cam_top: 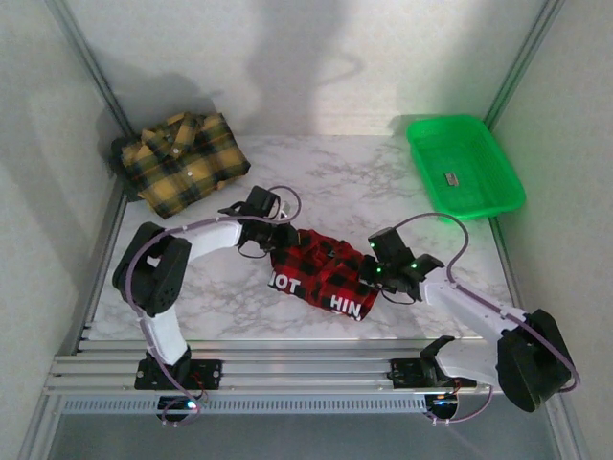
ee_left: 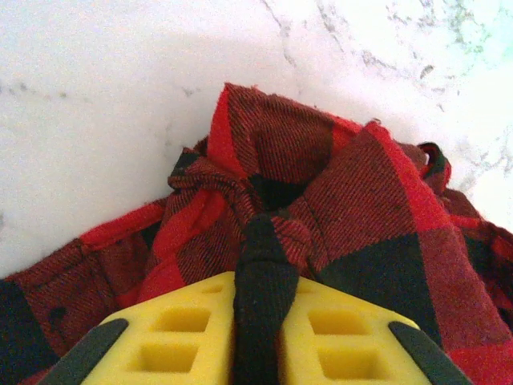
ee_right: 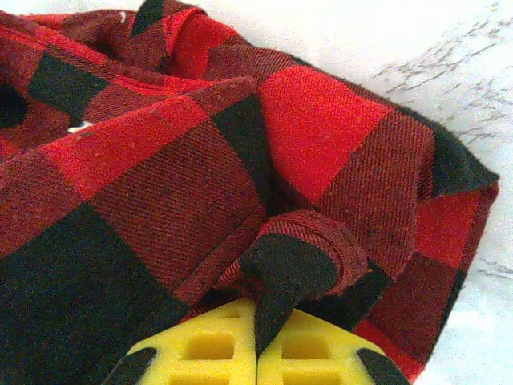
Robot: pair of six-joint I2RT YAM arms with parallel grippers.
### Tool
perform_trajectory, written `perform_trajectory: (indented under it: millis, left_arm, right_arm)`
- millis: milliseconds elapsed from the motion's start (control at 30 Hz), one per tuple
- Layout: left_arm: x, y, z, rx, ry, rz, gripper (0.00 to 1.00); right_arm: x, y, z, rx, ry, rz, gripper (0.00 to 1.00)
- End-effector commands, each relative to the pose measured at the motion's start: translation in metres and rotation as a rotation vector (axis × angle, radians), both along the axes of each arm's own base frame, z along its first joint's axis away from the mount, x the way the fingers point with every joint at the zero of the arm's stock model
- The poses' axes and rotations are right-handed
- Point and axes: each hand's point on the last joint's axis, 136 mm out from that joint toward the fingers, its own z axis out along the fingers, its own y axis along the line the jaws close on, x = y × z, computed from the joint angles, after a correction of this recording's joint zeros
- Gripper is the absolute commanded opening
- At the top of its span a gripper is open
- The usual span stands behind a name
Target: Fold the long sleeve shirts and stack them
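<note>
Toward the middle of the surface's (cam_top: 335,182) near edge: red-and-black shirt (cam_top: 321,273), bunched; white lettering (cam_top: 345,305) partly legible, "IOT" and "HIN,". Left pincer (ee_left: 260,237): jaws almost together, pinching a pucker of its cloth. Right pincer (ee_right: 284,269): jaws closed on a fold of the same shirt. Far left corner: yellow-and-black shirt (cam_top: 182,161), folded. Far right corner: green tray (cam_top: 498,196), small label (cam_top: 450,178) inside, illegible.

White grey-veined marble-pattern tabletop (cam_top: 364,182). Plain pale grey walls (cam_top: 316,57) on three sides, metal corner posts (cam_top: 94,72). Ribbed aluminium rail (cam_top: 306,369) along near edge. Soft shadows on back wall.
</note>
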Motion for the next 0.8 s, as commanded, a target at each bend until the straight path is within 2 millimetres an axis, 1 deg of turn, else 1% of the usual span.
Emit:
perform_trajectory:
  millis: [0,33,100,133,167,200,267,300,333,367,400,433,467,500,567,600,667,700,767]
  left_arm:
    - [0.009,-0.023,0.012,-0.003,-0.065,-0.060,0.20]
    - [0.008,-0.031,0.015,-0.013,-0.073,-0.082,0.22]
    - [0.005,-0.046,0.018,-0.028,-0.081,-0.123,0.32]
    - [0.005,-0.049,0.019,-0.031,-0.086,-0.131,0.36]
    - [0.005,-0.049,0.019,-0.025,-0.087,-0.128,0.44]
    - [0.007,-0.045,0.020,-0.011,-0.089,-0.105,0.55]
    - [0.014,-0.031,0.025,0.015,-0.102,-0.055,0.70]
    - [0.019,-0.018,0.029,0.040,-0.113,-0.011,0.76]
    - [0.025,-0.006,0.036,0.055,-0.125,0.027,0.79]
    - [0.031,0.008,0.047,0.057,-0.144,0.071,0.83]
    - [0.036,0.023,0.061,0.058,-0.170,0.115,0.98]
    - [0.040,0.036,0.073,0.065,-0.191,0.151,1.00]
    - [0.044,0.054,0.085,0.085,-0.208,0.193,1.00]
    - [0.045,0.068,0.093,0.110,-0.216,0.214,1.00]
    - [0.041,0.083,0.103,0.146,-0.226,0.202,0.99]
    - [0.036,0.085,0.101,0.155,-0.225,0.171,1.00]
    - [0.023,0.081,0.087,0.143,-0.199,0.100,1.00]
    - [0.016,0.074,0.078,0.108,-0.183,0.060,1.00]
    - [0.004,0.060,0.060,0.019,-0.144,0.016,1.00]
  right_arm:
    - [0.005,-0.017,-0.009,-0.080,-0.009,-0.049,0.00]
    - [0.004,-0.022,-0.011,-0.105,-0.001,-0.062,0.00]
    - [0.003,-0.028,-0.014,-0.135,0.011,-0.077,0.00]
    - [0.003,-0.028,-0.015,-0.138,0.013,-0.076,0.00]
    - [0.003,-0.029,-0.016,-0.147,0.019,-0.082,0.02]
    - [0.003,-0.029,-0.016,-0.152,0.022,-0.081,0.06]
    - [0.003,-0.032,-0.015,-0.175,0.031,-0.088,0.16]
    - [0.004,-0.036,-0.012,-0.194,0.034,-0.105,0.17]
    - [0.003,-0.041,-0.009,-0.215,0.036,-0.121,0.21]
    - [0.003,-0.046,-0.003,-0.234,0.033,-0.143,0.31]
    - [0.003,-0.051,0.004,-0.248,0.025,-0.160,0.38]
    - [0.002,-0.055,0.010,-0.260,0.020,-0.174,0.45]
    - [0.001,-0.059,0.018,-0.270,0.018,-0.191,0.53]
    - [0.001,-0.061,0.025,-0.277,0.014,-0.192,0.56]
    - [-0.002,-0.064,0.037,-0.295,0.022,-0.191,0.63]
    - [-0.005,-0.065,0.040,-0.302,0.034,-0.189,0.68]
    - [-0.011,-0.066,0.045,-0.299,0.063,-0.186,0.73]
    - [-0.014,-0.062,0.046,-0.278,0.075,-0.175,0.74]
    - [-0.021,-0.055,0.041,-0.225,0.099,-0.165,0.77]
